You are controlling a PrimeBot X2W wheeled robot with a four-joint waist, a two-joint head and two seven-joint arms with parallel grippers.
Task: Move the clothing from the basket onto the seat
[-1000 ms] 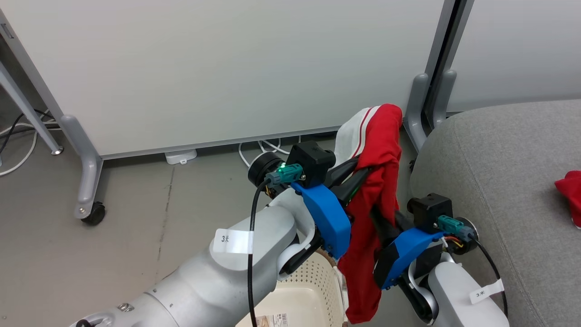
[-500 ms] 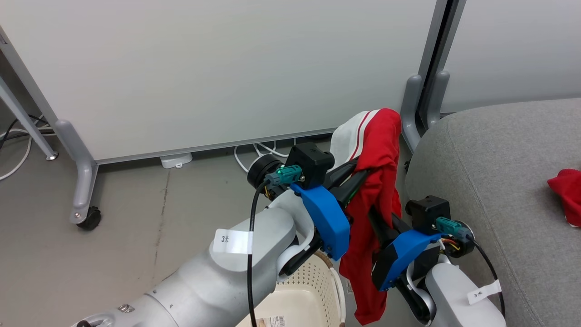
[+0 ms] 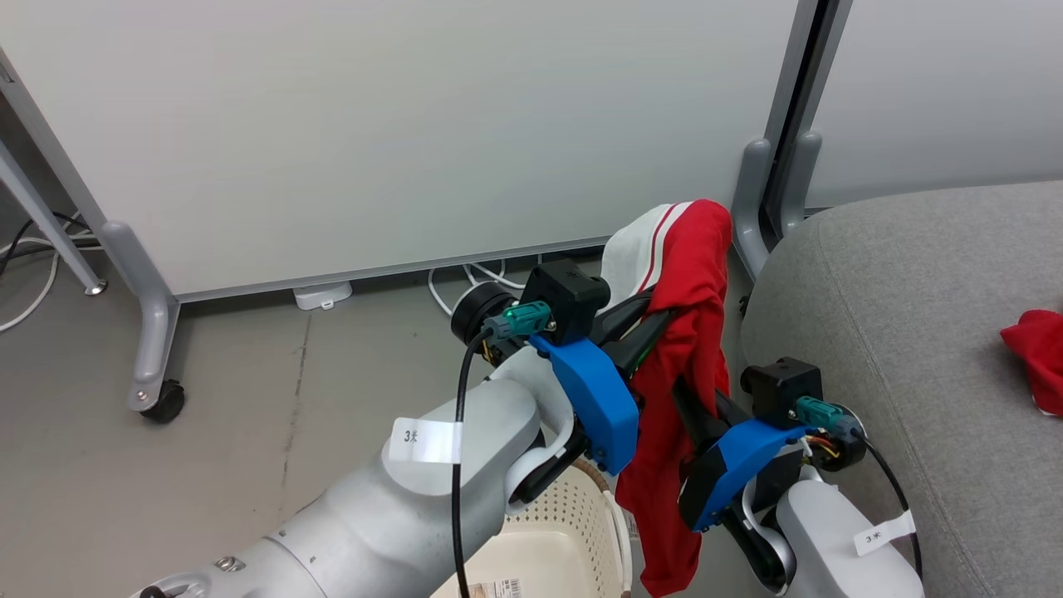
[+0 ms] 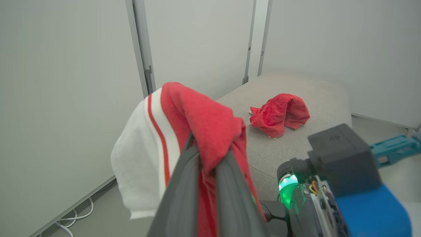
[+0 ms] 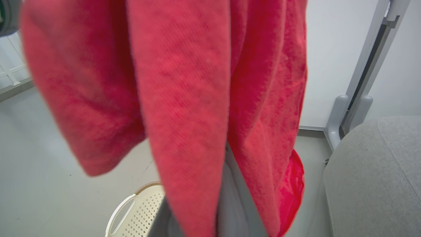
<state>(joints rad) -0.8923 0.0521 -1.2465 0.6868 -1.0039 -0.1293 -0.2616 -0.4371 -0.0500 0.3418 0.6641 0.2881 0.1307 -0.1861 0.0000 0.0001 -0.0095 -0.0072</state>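
A red garment with a white striped panel [image 3: 689, 349] hangs above the floor between the basket and the seat. My left gripper [image 3: 656, 314] is shut on its upper fold, and in the left wrist view the cloth [image 4: 197, 112] drapes over the closed fingertips [image 4: 227, 158]. My right gripper [image 3: 685, 397] reaches into the same cloth lower down. Red fabric [image 5: 184, 98] hides its fingertips. The plain red garment [image 3: 1034, 353] lies crumpled on the grey seat [image 3: 913, 332]. The cream perforated basket [image 3: 565, 531] sits below my left forearm.
White partition panels stand behind on grey feet with a castor [image 3: 158, 399]. A grey post [image 3: 760, 208] rises just left of the seat's rounded edge. Cables [image 3: 465, 278] and a small white box [image 3: 322, 292] lie on the grey floor by the panel.
The head view has shifted a little to the right. Both arms still hold their pose with the striped garment, and its lower hem has swung slightly.
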